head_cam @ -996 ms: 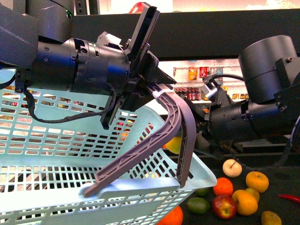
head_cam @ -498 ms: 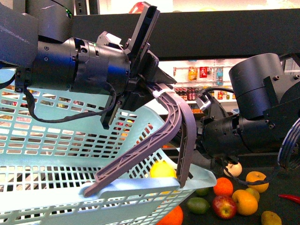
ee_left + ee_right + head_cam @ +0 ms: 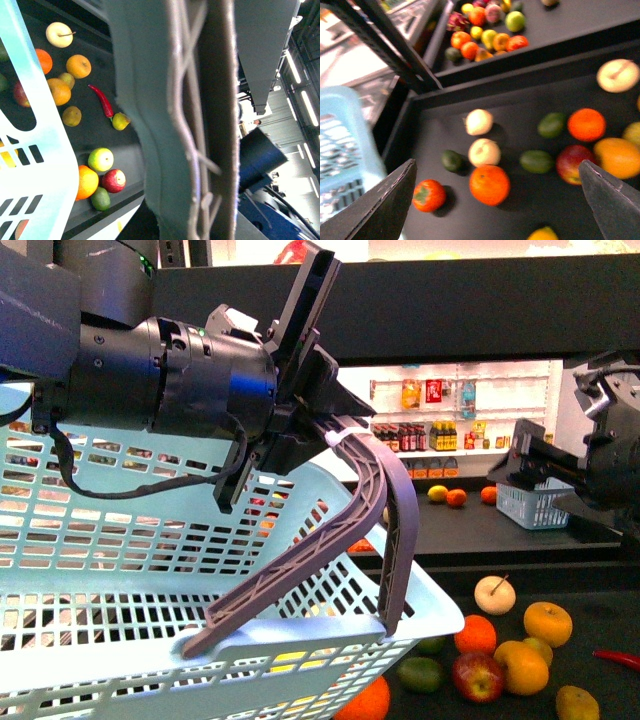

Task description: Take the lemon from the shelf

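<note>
In the front view we see the left claw (image 3: pixel 320 430) clamped on the handle (image 3: pixel 385 500) of the basket (image 3: pixel 120 580). The lemon (image 3: pixel 290 657) shows yellow through the slats, inside the basket and off the shelf (image 3: pixel 480 310). In the left wrist view the handle crosses the middle of the frame. In the right wrist view we find the right claw (image 3: pixel 497 167) spread wide and empty above the fruit (image 3: pixel 489 184) on the shelf.

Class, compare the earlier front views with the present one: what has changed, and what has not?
The right gripper has pulled back to the right, away from the basket, jaws open and empty. The lemon it released now lies inside, yellow behind the slats. The left gripper stays shut on the handle; shelf fruit unmoved.
</note>
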Robot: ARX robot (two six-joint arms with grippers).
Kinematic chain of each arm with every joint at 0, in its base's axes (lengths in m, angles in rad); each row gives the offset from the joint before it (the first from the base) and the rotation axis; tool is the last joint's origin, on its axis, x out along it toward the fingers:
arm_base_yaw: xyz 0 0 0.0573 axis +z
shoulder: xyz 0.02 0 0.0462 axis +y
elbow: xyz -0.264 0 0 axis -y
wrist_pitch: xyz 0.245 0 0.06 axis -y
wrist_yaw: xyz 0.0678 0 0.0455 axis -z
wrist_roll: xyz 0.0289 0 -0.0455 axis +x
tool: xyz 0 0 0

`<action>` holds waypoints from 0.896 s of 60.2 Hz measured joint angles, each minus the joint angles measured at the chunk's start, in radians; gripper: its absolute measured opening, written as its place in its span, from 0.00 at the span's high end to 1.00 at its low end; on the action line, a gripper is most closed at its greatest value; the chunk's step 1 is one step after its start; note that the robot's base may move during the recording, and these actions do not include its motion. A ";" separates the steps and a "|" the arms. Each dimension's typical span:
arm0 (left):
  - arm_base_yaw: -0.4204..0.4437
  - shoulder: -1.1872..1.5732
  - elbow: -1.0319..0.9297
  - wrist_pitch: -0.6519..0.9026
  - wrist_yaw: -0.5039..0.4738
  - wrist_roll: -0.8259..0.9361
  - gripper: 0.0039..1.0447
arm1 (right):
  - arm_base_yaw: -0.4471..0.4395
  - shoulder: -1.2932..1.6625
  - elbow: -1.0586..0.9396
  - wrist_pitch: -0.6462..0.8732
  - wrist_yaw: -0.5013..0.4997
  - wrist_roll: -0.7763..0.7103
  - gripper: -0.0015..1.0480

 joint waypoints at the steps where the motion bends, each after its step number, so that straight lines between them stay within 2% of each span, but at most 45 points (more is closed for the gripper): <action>1: 0.000 0.000 0.000 0.000 0.000 0.000 0.93 | -0.003 0.008 0.000 0.000 0.008 -0.010 0.07; 10: 0.000 0.000 0.000 0.000 0.003 0.000 0.93 | -0.038 0.151 -0.011 -0.004 0.099 -0.109 0.07; 22: 0.000 0.000 0.000 0.000 -0.001 0.002 0.93 | -0.032 0.318 -0.028 -0.006 0.163 -0.150 0.07; 37: 0.000 0.000 0.000 0.000 0.000 0.001 0.93 | 0.069 0.488 0.003 -0.003 0.209 -0.119 0.07; 54: 0.000 0.000 0.000 0.000 0.000 0.001 0.93 | 0.155 0.641 0.141 -0.068 0.301 -0.087 0.07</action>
